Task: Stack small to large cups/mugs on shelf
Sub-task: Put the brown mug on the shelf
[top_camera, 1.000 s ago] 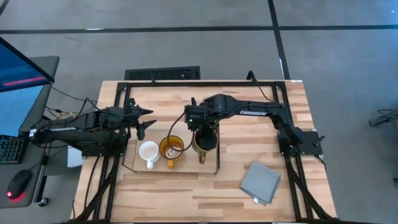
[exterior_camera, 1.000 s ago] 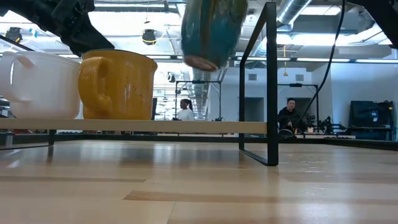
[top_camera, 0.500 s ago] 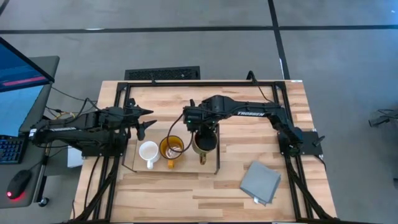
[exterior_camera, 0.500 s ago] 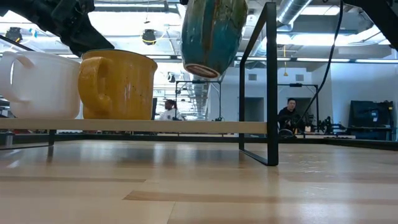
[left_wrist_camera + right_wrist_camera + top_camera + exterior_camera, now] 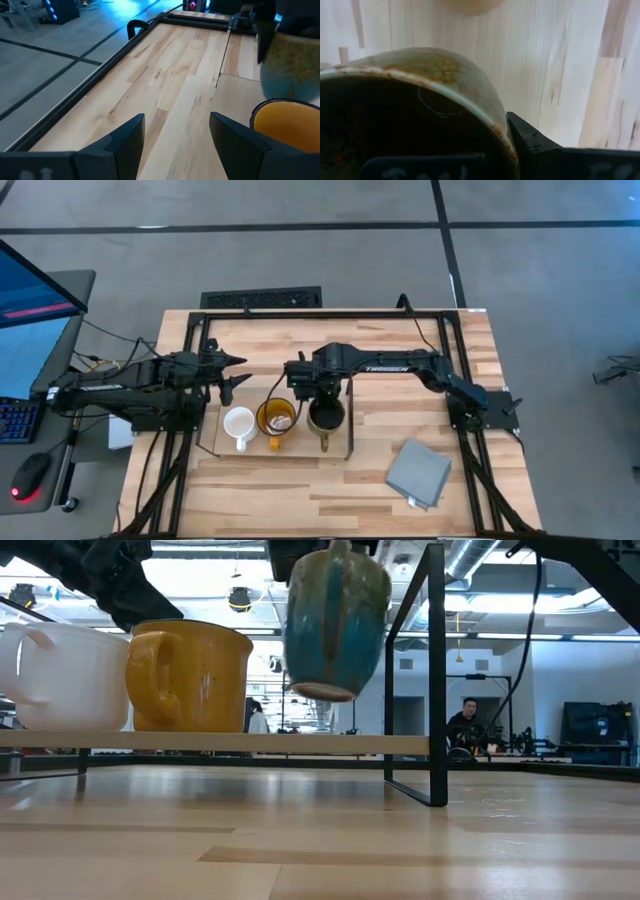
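Right gripper (image 5: 322,402): clenched on olive mug (image 5: 335,620), held clear above the shelf (image 5: 300,743). Beside it: yellow mug (image 5: 190,675), then white mug (image 5: 62,675). Left gripper (image 5: 175,135): released, near white mug.

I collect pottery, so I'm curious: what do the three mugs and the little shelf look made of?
The olive-brown mug in the right hand looks like glazed stoneware, mottled green-blue with a bare foot ring. The amber mug seems speckled glazed ceramic, perhaps glass. The white mug looks like smooth glossy ceramic. The shelf is pale wood on a black metal frame.

2 dark arms, white lettering along the right arm (image 5: 400,366), black cables trailing.
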`<action>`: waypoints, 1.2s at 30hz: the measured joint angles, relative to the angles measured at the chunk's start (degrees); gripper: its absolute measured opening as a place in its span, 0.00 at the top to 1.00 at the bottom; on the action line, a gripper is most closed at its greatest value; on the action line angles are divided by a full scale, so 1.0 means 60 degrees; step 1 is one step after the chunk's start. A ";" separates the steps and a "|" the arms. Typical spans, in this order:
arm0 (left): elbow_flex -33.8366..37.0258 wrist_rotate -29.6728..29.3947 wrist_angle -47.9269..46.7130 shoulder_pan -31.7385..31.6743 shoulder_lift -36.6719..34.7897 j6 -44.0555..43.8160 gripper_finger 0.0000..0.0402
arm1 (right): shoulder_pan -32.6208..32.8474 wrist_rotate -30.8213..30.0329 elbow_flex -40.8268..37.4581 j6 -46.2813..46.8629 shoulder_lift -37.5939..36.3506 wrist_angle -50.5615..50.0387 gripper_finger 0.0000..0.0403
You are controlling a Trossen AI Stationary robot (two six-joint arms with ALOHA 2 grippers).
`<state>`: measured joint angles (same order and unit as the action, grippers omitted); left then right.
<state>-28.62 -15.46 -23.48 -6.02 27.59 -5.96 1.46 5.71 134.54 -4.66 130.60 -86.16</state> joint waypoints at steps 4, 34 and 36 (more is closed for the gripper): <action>0.0000 -0.0002 -0.0005 0.0004 0.0000 -0.0055 0.46 | -0.0012 -0.0023 -0.0014 0.0005 0.0301 -0.0023 0.89; 0.0000 -0.0007 -0.0033 0.0007 0.0004 -0.0091 0.46 | -0.0121 -0.0008 -0.0010 -0.0053 0.0756 0.0051 0.86; 0.0000 -0.0007 -0.0033 0.0007 0.0000 -0.0098 0.46 | -0.0116 0.0078 -0.0013 -0.0048 0.0756 0.0060 0.81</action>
<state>-28.62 -15.51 -23.68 -5.98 27.59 -6.54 0.76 6.18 134.46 -4.95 135.13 -85.79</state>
